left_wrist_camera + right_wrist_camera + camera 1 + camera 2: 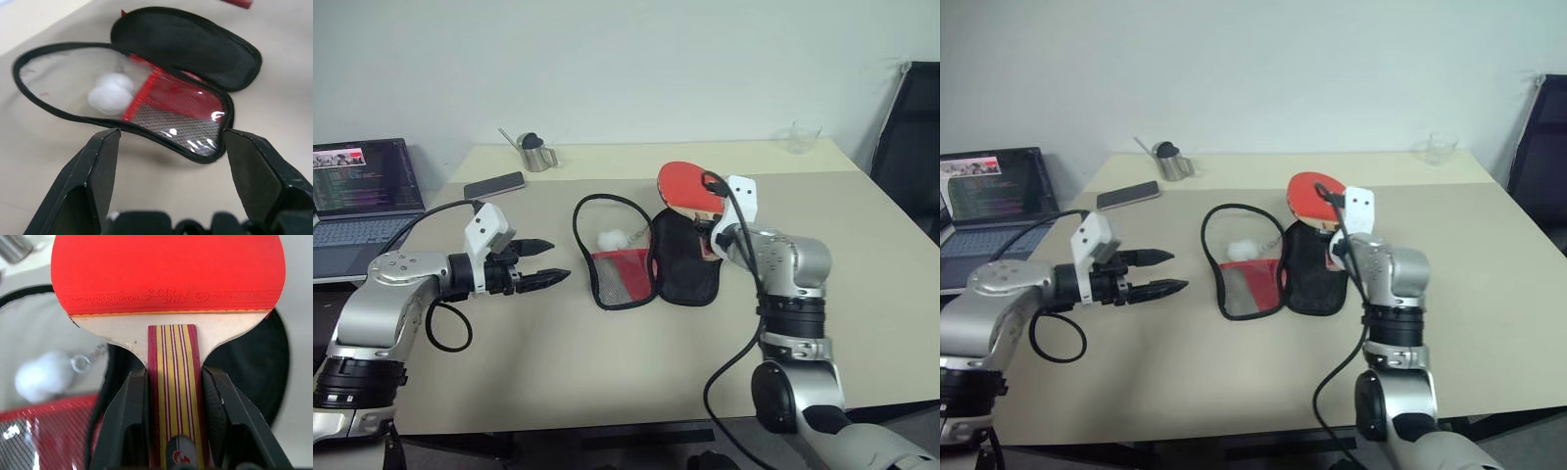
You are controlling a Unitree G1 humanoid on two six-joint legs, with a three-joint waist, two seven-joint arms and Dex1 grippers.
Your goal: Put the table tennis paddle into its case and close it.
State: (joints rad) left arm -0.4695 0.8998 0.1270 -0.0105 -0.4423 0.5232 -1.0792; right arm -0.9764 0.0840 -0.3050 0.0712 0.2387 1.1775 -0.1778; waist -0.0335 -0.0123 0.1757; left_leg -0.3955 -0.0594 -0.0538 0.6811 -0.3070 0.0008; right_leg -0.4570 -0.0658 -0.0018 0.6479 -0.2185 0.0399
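Above the opened case [646, 259], the right gripper [173, 396] clamps the table tennis paddle [168, 289] by its handle; the left gripper [543, 262] gapes wide beside it.

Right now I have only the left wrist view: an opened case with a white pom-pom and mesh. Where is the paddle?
Observer: The table tennis paddle is in the right gripper, jaws shut on its striped handle.
Reviewer: Is it near the case yet?
Observer: It is held above the far edge of the case, over the black half, red face pointing toward the robot.
Reviewer: And my left gripper?
Observer: The left gripper hangs open to the left of the case, apart from it, fingers pointing at the mesh half.
Reviewer: Anything else on the table?
Observer: A phone and a metal cup sit behind the case.
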